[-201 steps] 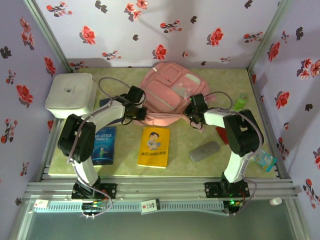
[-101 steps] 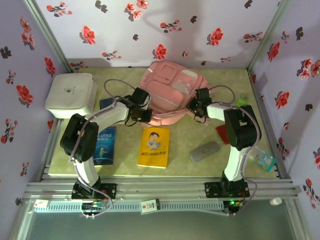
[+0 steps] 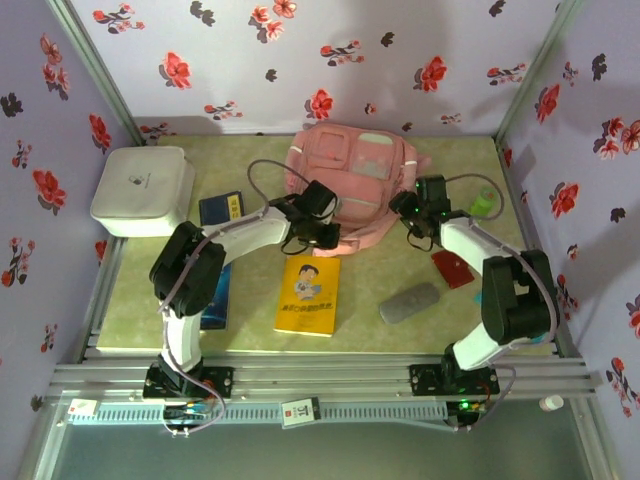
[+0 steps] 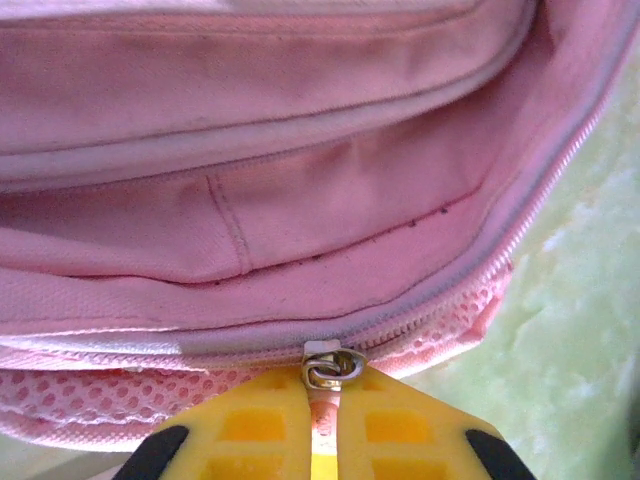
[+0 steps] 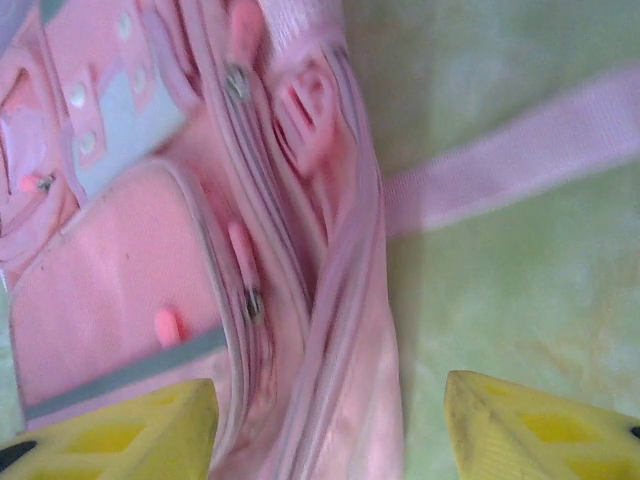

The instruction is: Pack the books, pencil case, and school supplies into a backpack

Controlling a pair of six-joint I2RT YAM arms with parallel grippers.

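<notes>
The pink backpack [image 3: 352,180] lies at the back middle of the table. My left gripper [image 3: 327,236] is at its near edge, shut on the metal zipper pull [image 4: 333,367] of the main zip; its yellow fingers [image 4: 250,425] press together under the pull. My right gripper [image 5: 330,430] stands open at the backpack's right side [image 3: 410,210], one finger over the pink fabric and the other over the green mat, holding nothing. On the mat lie a navy book [image 3: 220,209], a blue book [image 3: 214,296] partly under the left arm, a yellow book [image 3: 308,293] and the grey pencil case [image 3: 410,302].
A white rounded box [image 3: 143,190] sits at the back left. A small green object [image 3: 483,204] and a red flat item [image 3: 452,268] lie right of the backpack. A pink strap [image 5: 520,150] trails over the mat. Flowered walls close three sides.
My left gripper has travelled right along the backpack's near edge with the zipper pull. The right gripper has opened, let go of the fabric and shifted right. The backpack is still in about the same place.
</notes>
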